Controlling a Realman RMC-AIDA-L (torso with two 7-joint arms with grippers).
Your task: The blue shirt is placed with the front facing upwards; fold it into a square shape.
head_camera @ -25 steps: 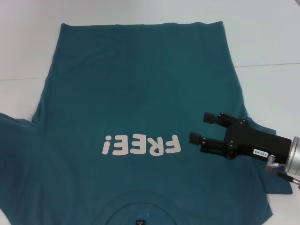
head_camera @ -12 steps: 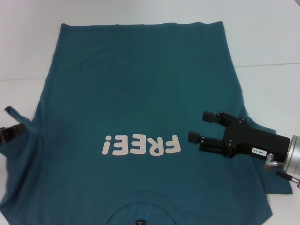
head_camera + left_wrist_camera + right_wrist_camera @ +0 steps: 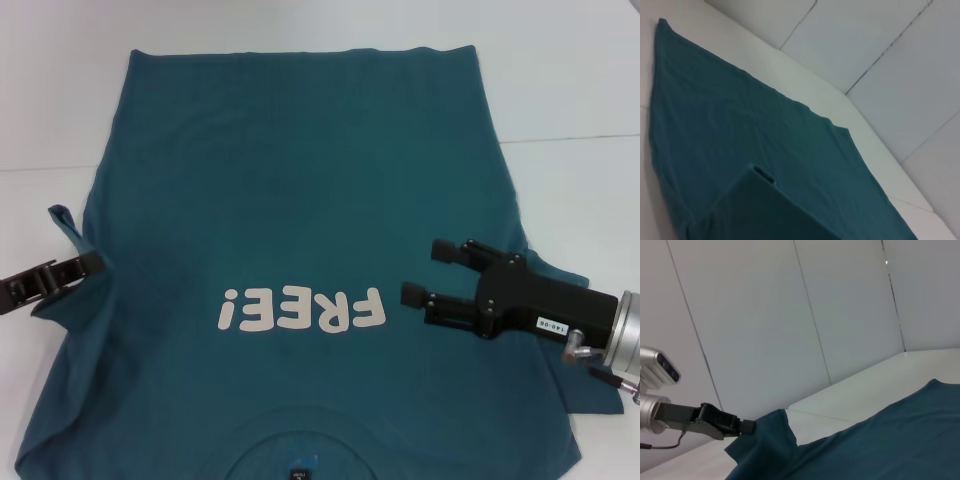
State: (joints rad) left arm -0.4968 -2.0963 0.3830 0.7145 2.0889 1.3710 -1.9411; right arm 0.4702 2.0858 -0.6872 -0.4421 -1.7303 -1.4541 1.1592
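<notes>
The left gripper (image 3: pixel 88 264) has drawn further inward, clamped on the left sleeve of the blue shirt (image 3: pixel 300 200) and lifting it. The shirt lies flat, collar nearest the robot, hem far. The right gripper (image 3: pixel 432 272) hovers, jaws apart, beside the white "FREE!" print (image 3: pixel 302 309).

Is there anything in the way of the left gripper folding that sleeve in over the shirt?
Nothing visible. The left gripper holds the blue shirt by its sleeve, and the shirt front is bare there. The right gripper hovers open over the far side.
</notes>
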